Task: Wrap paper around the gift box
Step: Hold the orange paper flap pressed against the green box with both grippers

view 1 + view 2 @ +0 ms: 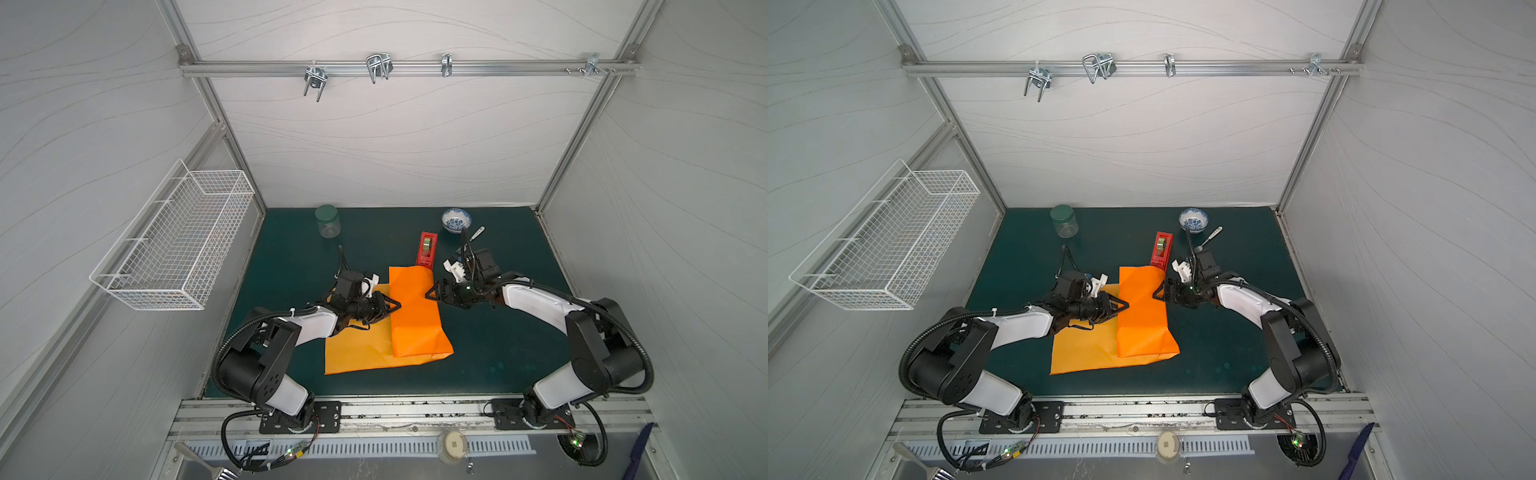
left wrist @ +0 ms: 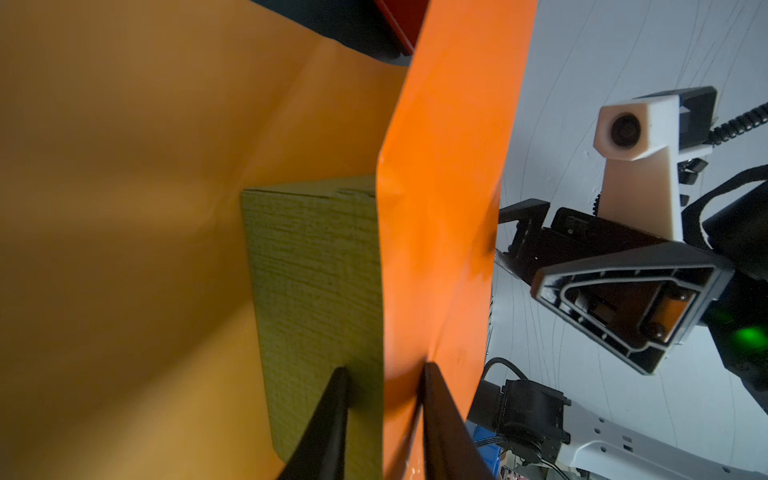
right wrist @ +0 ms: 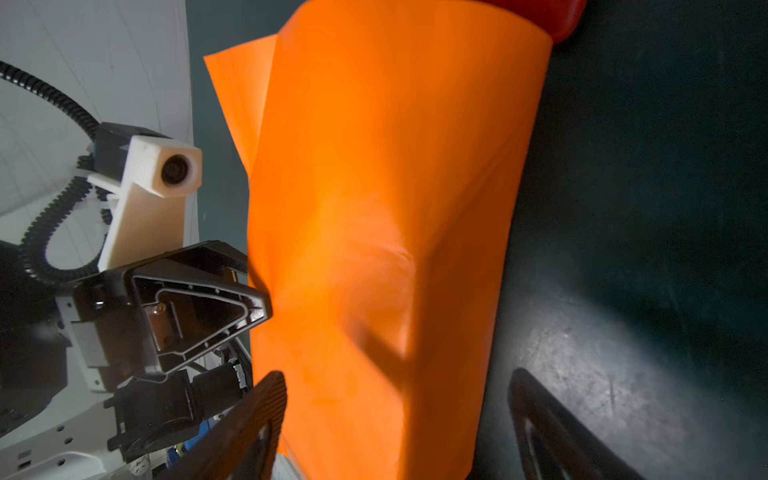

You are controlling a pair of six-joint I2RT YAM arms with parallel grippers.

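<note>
The orange paper (image 1: 415, 320) lies on the green mat, its right half folded up over the gift box. Both top views hide the box. In the left wrist view its olive-green side wall (image 2: 316, 282) shows below the paper's edge (image 2: 449, 166). My left gripper (image 1: 397, 305) (image 2: 385, 370) is at the fold's left edge. Its jaws are narrowly apart, one finger against the box wall and the other on the paper over the lid. My right gripper (image 1: 430, 294) (image 3: 399, 395) is wide open at the right side of the covered box, holding nothing.
A red tape dispenser (image 1: 427, 249) sits just behind the paper. At the back of the mat stand a green-lidded jar (image 1: 327, 222) and a blue-patterned bowl (image 1: 456, 219) with a spoon (image 1: 476, 232) beside it. A white wire basket (image 1: 174, 245) hangs on the left wall.
</note>
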